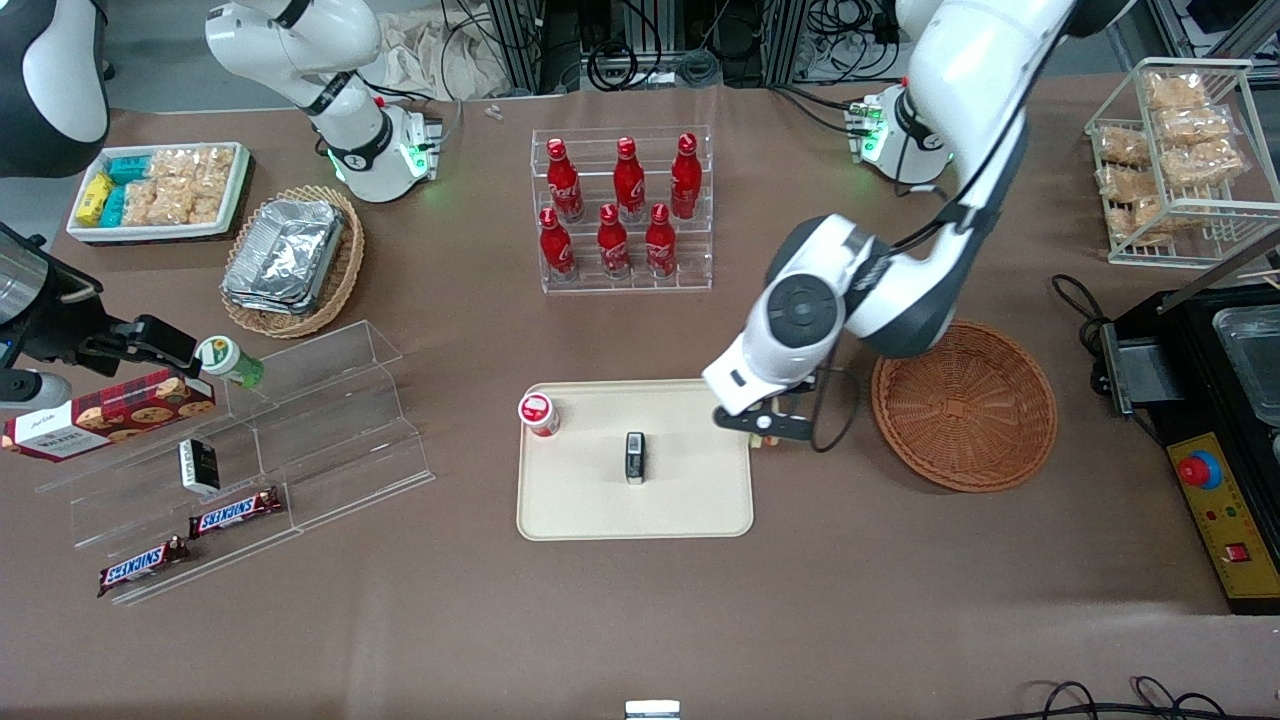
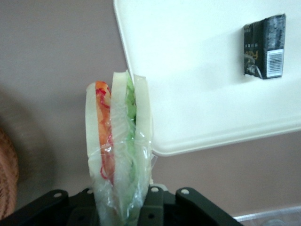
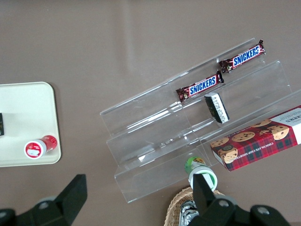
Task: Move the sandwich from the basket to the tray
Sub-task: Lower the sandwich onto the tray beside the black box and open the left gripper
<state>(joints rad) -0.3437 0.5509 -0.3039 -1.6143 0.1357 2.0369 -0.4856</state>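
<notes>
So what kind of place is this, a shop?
Probably a robot lab set up like a snack shop: cola bottles in a clear rack, Snickers bars on steps, cables around. The pincer holds a sandwich by the tray's edge.

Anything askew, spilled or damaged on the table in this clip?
Mostly tidy. The gripper holds the sandwich intact by the tray edge. A green-capped bottle stands upright on the clear shelf, and the small red-capped jar stands upright on the tray. No spills.

White glossy arm (image 1: 960,130) with dark grey joints (green base lights); black gripper (image 1: 768,428); silver screws
</notes>
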